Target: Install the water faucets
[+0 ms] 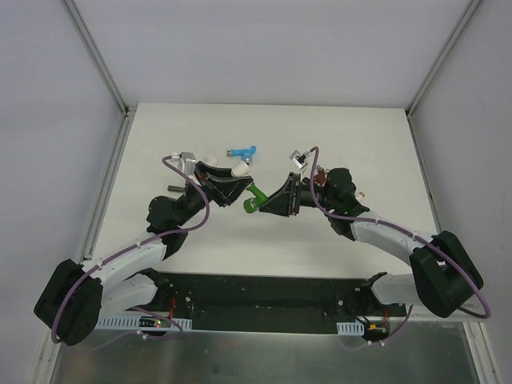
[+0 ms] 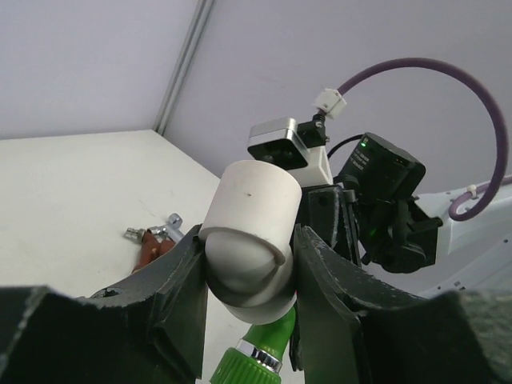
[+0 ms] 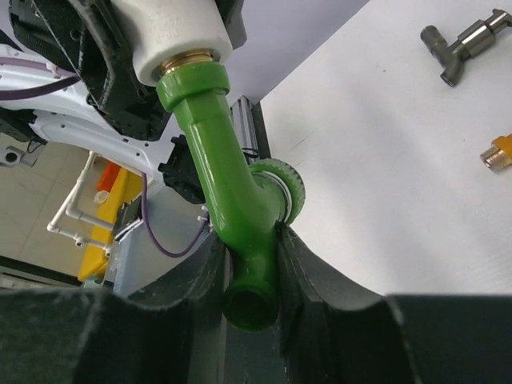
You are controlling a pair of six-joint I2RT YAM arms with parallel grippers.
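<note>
A green water faucet (image 3: 232, 192) hangs between the two arms above the table's middle (image 1: 254, 195). My right gripper (image 3: 250, 240) is shut on its spout end, one jaw on each side. The faucet's threaded end sits in the brass-lined mouth of a white pipe fitting (image 3: 172, 32). My left gripper (image 2: 250, 248) is shut on that white elbow fitting (image 2: 252, 200), both jaws pressing its sides, with the green faucet's nut (image 2: 256, 360) just below. In the top view the left gripper (image 1: 232, 194) and right gripper (image 1: 272, 204) face each other.
A blue faucet (image 1: 242, 151) and a white piece (image 1: 238, 168) lie behind the grippers. A reddish-brown faucet (image 2: 148, 248) lies on the table beyond the left jaws. A dark grey faucet (image 3: 464, 40) and an orange one (image 3: 498, 152) lie to the right gripper's left.
</note>
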